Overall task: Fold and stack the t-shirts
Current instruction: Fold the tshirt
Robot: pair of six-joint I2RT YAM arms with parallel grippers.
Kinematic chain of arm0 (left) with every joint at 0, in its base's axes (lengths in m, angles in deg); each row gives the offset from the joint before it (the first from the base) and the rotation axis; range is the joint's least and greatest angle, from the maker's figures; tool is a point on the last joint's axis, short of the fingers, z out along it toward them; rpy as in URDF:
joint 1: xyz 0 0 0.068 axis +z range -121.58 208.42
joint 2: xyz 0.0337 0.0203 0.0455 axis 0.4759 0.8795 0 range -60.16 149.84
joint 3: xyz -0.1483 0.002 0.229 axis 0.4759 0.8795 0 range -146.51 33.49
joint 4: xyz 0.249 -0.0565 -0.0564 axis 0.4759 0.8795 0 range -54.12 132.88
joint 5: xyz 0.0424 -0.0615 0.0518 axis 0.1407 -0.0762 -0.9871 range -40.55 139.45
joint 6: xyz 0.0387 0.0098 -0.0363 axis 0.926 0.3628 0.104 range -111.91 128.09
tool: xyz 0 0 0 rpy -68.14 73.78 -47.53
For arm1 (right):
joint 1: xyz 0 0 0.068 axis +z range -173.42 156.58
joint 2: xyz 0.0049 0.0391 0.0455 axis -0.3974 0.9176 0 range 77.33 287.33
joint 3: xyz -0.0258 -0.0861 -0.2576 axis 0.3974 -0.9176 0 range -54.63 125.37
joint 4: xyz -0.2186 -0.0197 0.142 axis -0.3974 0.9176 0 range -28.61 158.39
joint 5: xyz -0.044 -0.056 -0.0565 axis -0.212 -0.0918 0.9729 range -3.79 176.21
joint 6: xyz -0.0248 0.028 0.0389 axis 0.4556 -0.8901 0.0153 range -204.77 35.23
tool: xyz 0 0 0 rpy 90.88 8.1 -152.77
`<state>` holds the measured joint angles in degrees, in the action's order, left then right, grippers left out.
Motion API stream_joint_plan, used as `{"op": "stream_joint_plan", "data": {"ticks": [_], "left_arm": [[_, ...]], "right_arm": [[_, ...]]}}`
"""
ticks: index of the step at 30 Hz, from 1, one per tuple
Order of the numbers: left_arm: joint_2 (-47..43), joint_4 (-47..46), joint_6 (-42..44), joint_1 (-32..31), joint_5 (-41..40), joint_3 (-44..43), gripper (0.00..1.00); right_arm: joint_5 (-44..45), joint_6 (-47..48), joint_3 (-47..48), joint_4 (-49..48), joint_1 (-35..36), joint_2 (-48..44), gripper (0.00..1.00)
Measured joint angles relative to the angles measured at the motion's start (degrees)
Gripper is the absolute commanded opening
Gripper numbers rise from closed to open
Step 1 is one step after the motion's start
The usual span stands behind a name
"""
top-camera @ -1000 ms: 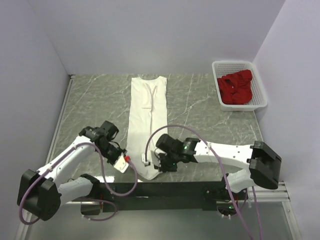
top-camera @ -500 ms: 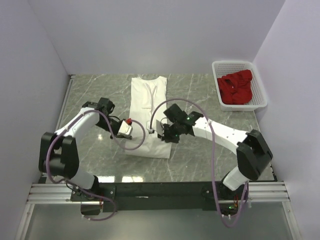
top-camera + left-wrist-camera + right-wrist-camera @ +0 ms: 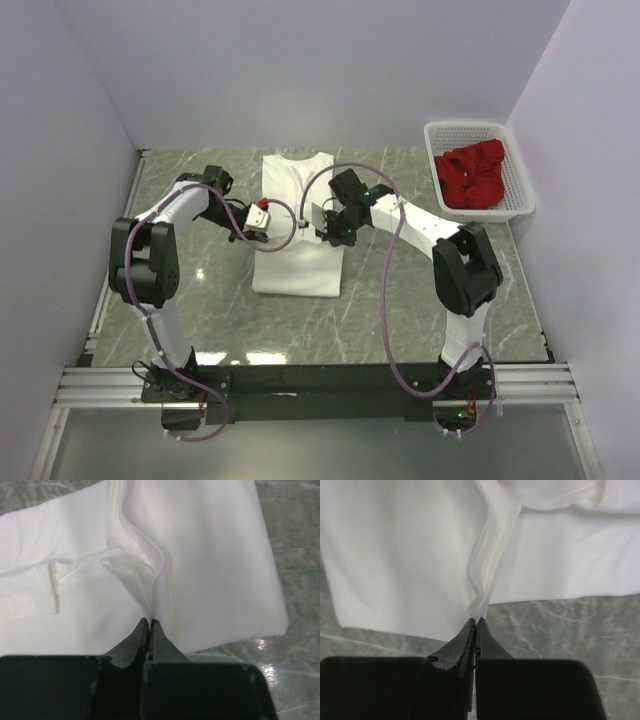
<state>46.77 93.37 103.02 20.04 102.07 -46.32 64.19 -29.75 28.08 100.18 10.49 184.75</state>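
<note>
The white t-shirt [image 3: 297, 255] lies on the table's middle, folded lengthwise and doubled over from the near end. My left gripper [image 3: 262, 222] is shut on its hem at the left edge, which shows as a pinched cloth ridge [image 3: 150, 605] in the left wrist view. My right gripper [image 3: 322, 225] is shut on the hem at the right edge, a pinched cloth strip [image 3: 487, 575] in the right wrist view. Both hold the hem over the shirt's middle. The deep red t-shirt [image 3: 471, 176] lies crumpled in the basket.
The white slotted basket [image 3: 520, 170] stands at the back right by the wall. Grey marbled table top [image 3: 420, 290] surrounds the shirt. Walls close in the left, back and right sides. Both arms' cables loop above the shirt.
Both grippers have carried the shirt's near hem away from the front edge toward the collar. The shirt, long a second ago, is now doubled over and about two-thirds as long.
</note>
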Motion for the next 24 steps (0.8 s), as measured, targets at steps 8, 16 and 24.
{"op": "stream_joint_plan", "data": {"ticks": [8,16,24], "left_arm": [[6.23,-1.18,-0.15,1.84,0.02,-7.23,0.0],[10.45,-3.78,-0.42,2.64,0.02,-10.45,0.0],[14.45,-7.15,-2.78,2.69,-0.15,-12.68,0.0]], "right_arm": [[0.07,2.99,13.73,2.56,-2.32,9.18,0.0],[0.55,4.11,19.85,2.99,-3.08,14.67,0.0],[2.99,4.59,20.87,2.25,-3.63,18.69,0.0]]}}
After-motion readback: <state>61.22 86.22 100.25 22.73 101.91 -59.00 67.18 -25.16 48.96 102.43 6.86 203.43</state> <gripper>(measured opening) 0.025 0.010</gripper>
